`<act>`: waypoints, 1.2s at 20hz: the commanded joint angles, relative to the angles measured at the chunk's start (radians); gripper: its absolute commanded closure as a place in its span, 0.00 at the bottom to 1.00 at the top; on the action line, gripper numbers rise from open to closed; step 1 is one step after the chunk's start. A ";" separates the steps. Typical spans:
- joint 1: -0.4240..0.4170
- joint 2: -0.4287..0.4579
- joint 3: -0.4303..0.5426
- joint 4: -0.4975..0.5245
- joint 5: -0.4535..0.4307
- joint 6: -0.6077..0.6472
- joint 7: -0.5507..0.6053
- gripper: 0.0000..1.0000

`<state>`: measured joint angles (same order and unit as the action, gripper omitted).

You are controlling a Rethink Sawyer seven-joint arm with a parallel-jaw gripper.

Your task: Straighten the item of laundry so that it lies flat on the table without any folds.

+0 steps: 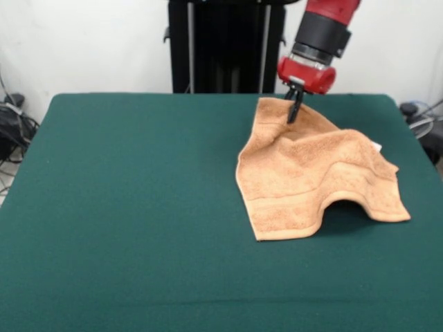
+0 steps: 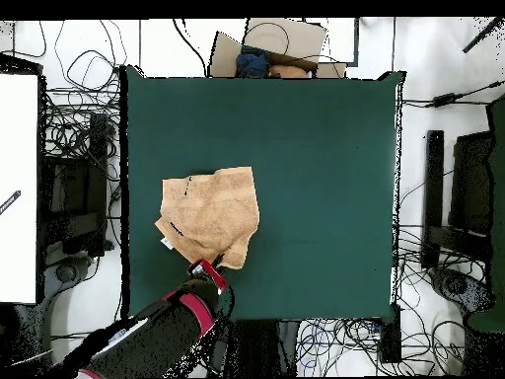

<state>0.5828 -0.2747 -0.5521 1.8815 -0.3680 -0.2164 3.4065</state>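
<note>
Orange-tan terry-cloth hand towel [image 1: 311, 173] lies rumpled on your dark green felt table [image 1: 138, 207], its front edge arched up in a hump. Your red-and-black gripper [image 1: 295, 111] has its black fingers pinched together on the towel's far corner.
</note>
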 commanded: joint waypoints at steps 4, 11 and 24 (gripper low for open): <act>-0.002 -0.020 0.046 -0.005 0.072 -0.059 0.019 1.00; 0.007 0.012 0.022 0.008 0.091 -0.133 0.023 1.00; 0.087 0.195 0.003 0.109 0.252 -0.477 0.026 1.00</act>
<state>0.6324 -0.1799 -0.5948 1.9453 -0.2370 -0.5622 3.4065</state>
